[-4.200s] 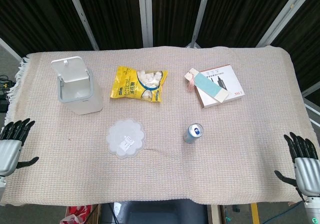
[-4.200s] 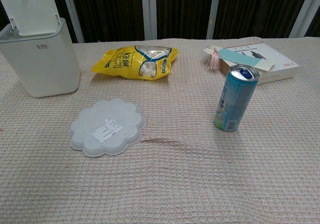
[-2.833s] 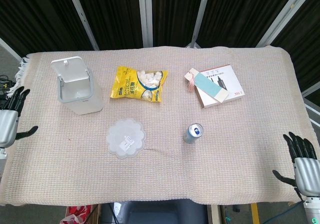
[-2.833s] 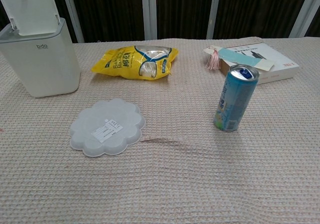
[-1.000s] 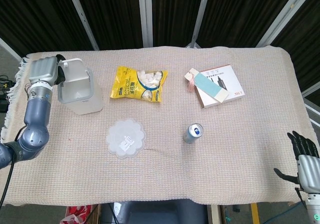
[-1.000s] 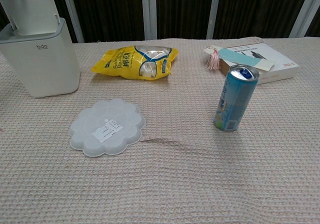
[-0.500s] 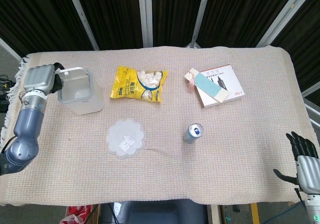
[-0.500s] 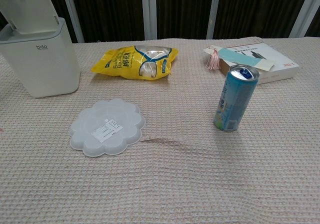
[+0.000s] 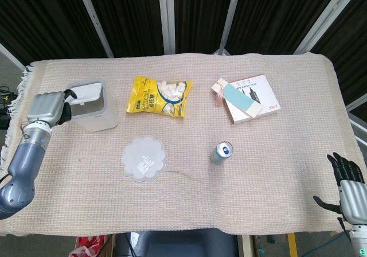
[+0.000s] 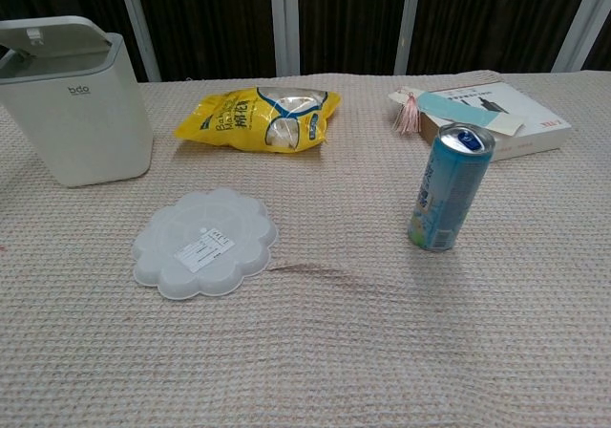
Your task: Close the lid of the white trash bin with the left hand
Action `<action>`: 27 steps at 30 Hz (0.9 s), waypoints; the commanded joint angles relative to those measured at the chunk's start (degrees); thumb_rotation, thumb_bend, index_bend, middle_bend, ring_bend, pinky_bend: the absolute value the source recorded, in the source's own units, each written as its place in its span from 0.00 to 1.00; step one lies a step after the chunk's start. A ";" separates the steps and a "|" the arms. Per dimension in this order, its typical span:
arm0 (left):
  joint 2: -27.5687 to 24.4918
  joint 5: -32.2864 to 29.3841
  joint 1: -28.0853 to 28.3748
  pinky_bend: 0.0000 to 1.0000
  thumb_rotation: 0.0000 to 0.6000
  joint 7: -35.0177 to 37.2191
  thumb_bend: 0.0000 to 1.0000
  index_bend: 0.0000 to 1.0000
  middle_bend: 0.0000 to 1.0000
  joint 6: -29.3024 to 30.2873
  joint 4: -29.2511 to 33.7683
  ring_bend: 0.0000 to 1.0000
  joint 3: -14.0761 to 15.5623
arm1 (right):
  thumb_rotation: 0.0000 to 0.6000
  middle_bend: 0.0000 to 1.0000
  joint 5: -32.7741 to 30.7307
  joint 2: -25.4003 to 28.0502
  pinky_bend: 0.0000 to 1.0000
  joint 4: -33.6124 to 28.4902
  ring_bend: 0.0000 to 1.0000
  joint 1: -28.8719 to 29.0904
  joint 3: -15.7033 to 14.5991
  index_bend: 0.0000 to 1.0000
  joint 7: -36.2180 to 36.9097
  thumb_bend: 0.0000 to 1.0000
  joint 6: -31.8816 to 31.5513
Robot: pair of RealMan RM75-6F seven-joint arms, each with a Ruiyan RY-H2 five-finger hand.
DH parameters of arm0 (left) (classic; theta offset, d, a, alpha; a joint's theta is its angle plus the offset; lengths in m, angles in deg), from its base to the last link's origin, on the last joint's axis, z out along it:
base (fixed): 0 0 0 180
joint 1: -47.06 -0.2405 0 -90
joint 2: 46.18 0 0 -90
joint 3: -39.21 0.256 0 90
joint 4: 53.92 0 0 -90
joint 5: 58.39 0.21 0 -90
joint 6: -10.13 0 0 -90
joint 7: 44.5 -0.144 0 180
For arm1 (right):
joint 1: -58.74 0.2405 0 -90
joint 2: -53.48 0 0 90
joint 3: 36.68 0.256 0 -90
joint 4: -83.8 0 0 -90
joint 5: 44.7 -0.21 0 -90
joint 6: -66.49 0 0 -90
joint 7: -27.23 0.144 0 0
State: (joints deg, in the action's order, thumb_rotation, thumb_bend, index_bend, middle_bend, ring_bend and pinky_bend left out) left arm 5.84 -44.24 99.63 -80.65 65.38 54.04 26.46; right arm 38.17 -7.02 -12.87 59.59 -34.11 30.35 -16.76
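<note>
The white trash bin [image 9: 92, 109] [image 10: 84, 113] stands at the table's far left. Its lid [image 9: 86, 94] [image 10: 50, 36] is still partly open, tilted above the rim, with the front side still raised in the chest view. My left hand [image 9: 48, 108] is at the bin's left side, its dark fingertips [image 9: 67, 94] touching the lid's left edge. Most of its fingers are hidden from above, and it holds nothing. My right hand [image 9: 348, 189] hangs off the table's near right corner, its fingers spread and nothing in them. Neither hand shows in the chest view.
A yellow snack bag [image 9: 159, 96] lies right of the bin, and a white flower-shaped plastic lid [image 9: 144, 158] lies nearer me. A blue can [image 9: 221, 152] stands mid-table. A white box with a teal bookmark [image 9: 249, 99] lies at the back right.
The lid has swung down from upright to about half shut. My left hand has come down and towards me along the bin's left side. The right hand stayed put.
</note>
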 commanded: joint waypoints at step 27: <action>5.41 7.44 -1.87 1.00 1.00 2.69 0.84 0.27 0.94 0.87 -2.98 0.93 5.21 | 1.00 0.00 -0.85 0.48 0.00 -0.85 0.00 -0.26 -0.15 0.00 -0.50 0.15 0.44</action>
State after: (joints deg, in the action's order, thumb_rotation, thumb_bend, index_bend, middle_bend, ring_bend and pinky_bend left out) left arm 11.23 -36.78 97.74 -77.93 66.26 51.08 31.64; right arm 37.32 -6.54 -13.71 59.34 -34.26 29.85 -16.32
